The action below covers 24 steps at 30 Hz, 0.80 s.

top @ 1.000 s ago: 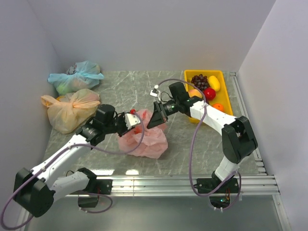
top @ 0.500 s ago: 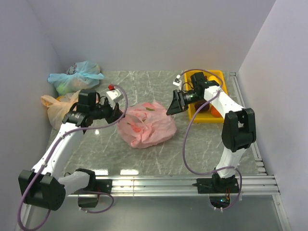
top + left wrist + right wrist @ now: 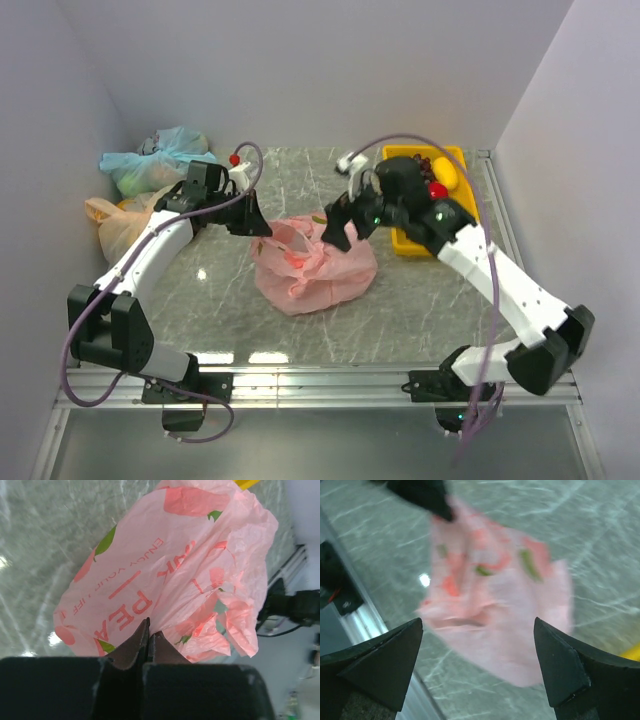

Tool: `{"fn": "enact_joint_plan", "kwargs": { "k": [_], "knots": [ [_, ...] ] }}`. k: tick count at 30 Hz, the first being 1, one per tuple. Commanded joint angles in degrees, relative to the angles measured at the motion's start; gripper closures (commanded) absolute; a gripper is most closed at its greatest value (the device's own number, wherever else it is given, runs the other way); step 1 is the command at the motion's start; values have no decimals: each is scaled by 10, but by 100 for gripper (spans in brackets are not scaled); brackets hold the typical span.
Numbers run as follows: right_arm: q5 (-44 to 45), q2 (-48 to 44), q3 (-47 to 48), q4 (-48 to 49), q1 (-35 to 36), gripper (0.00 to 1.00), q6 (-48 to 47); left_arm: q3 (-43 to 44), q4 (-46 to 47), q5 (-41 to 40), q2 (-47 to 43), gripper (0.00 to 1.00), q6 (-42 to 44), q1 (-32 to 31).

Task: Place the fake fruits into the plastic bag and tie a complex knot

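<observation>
At the middle of the grey marbled surface point(image 3: 250, 320) lies the plastic bag point(image 3: 320, 275), salmon-pink and crinkled, printed with peach shapes, green leaves and red lettering. It sits in a loose, puffed heap, and what is inside it cannot be made out. The left claw point(image 3: 258, 226) is closed at the bag's upper-left corner. In the left wrist view its two dark fingers point(image 3: 131, 652) are pressed flat together with their tips against the film, pinching a fold of it. The right claw point(image 3: 345, 222) hangs over the bag's upper-right part, spread wide and gripping nothing. In the right wrist view its fingers point(image 3: 385, 660) stand at the far sides of the picture with the blurred bag point(image 3: 510, 610) between and below them. To the right of the bag, at the back of the surface, a yellow tray point(image 3: 455, 152) is partly hidden by the right arm. It holds a dark purple grape bunch point(image 3: 420, 158), a yellow fruit point(image 3: 447, 174) and a red round fruit point(image 3: 437, 190). Well apart at the far left, by the wall, a blue-green tied bag point(image 3: 160, 160) sits behind a pale peach-orange tied bag point(image 3: 125, 228).
</observation>
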Motion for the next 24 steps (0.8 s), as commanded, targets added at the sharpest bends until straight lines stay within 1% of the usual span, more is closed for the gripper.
{"fn": "enact_joint_plan", "kwargs": {
  "k": [1,4,6,7,9,12,13,14,15,16,17,18,19,20,21,22,23,24],
  "knots": [
    [124,-34,-68,36,68,2,18,22,9,28,-1,99,-102,0],
    [129,-47,-101,55,107,1,11,20,13,40,1,99,-117,2],
    [116,-43,-113,63,131,1,-16,20,13,47,7,100,-122,5],
    [158,-32,-118,72,168,1,-33,21,12,55,11,99,-123,4],
    [194,-8,-101,72,191,0,-41,23,12,58,13,99,-121,5],
    [237,63,-50,37,199,0,-23,29,3,63,12,99,-111,9],
    [274,72,-44,30,199,1,-23,30,-2,69,12,100,-104,15],
    [297,80,-43,24,194,4,-25,31,-7,83,11,100,-83,19],
    [311,80,-49,21,187,18,-30,31,-23,89,9,100,-67,24],
    [320,75,-54,21,177,28,-35,33,-32,94,5,100,-45,35],
    [319,67,-65,21,142,38,-39,34,-43,120,2,99,8,41],
    [314,46,-71,21,124,52,-43,36,-64,127,-2,100,39,47],
    [287,26,-78,16,84,75,-59,39,-80,120,-5,100,92,58],
    [276,26,-78,14,67,75,-67,40,-88,120,-5,100,128,63],
    [260,12,-80,8,45,100,-75,47,-120,120,-2,100,158,68],
    [221,6,-74,-3,22,100,-85,55,-144,120,11,100,193,73],
    [80,0,-58,-34,-42,100,-89,63,-162,112,19,100,264,73],
    [12,-13,-51,-49,-72,100,-92,77,-182,89,27,100,295,74]
  ]
}}
